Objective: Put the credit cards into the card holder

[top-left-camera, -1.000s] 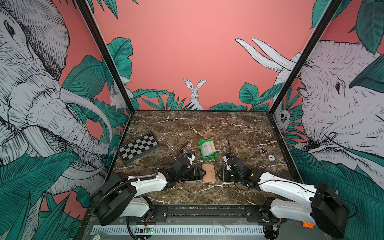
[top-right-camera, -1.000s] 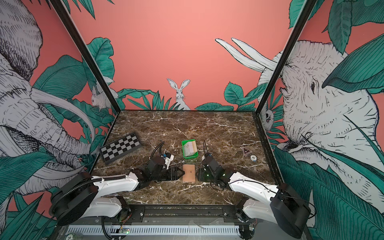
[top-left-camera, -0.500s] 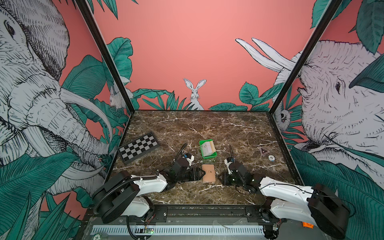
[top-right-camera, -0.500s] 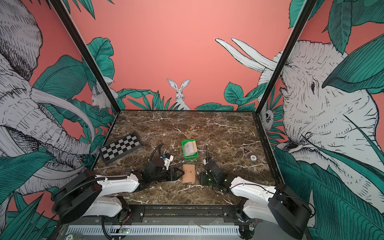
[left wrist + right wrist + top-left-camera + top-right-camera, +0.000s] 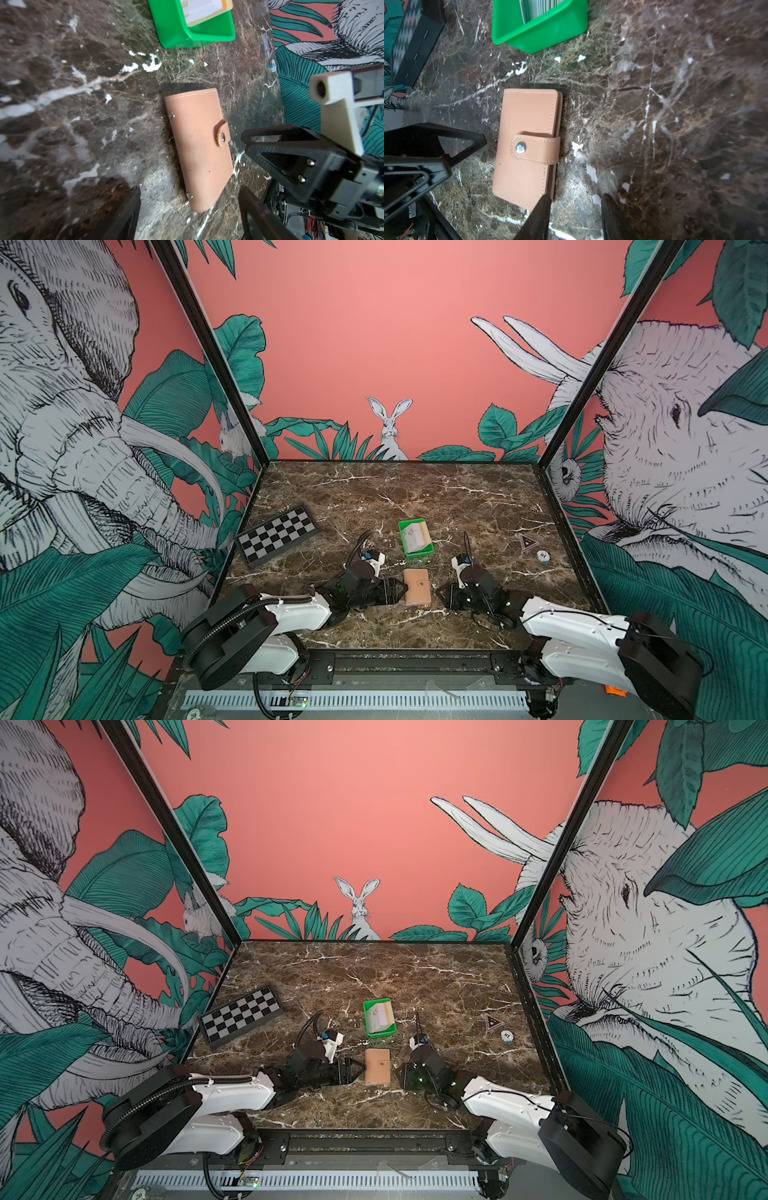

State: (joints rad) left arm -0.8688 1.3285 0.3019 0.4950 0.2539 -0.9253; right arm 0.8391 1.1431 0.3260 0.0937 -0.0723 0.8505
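Left wrist view is showing the card holder (image 5: 199, 145) lying flat and closed on the marble worktop (image 5: 83, 104), with its strap snapped over the open side. Both top views are placing it near the front edge, about midway along (image 5: 417, 591) (image 5: 377, 1065).

The left gripper (image 5: 188, 191) is reaching toward the holder's left side with its fingers (image 5: 128, 214) spread wide and gripping nothing. One corner of the holder is lying in line with the gap. The right gripper (image 5: 576, 196) is sitting just beside the holder's right side, its jaws partly apart over bare marble and holding nothing. One of its fingers (image 5: 539, 216) is overlapping the holder's corner in the right wrist view, and whether it is touching cannot be told.

The credit cards (image 5: 414, 536) are leaning together inside a green tray (image 5: 417, 552), which is standing just behind the holder, toward the back edge. A checkered board (image 5: 277, 539) is lying near the left edge, and a poker chip (image 5: 542, 556) is sitting near the right edge.
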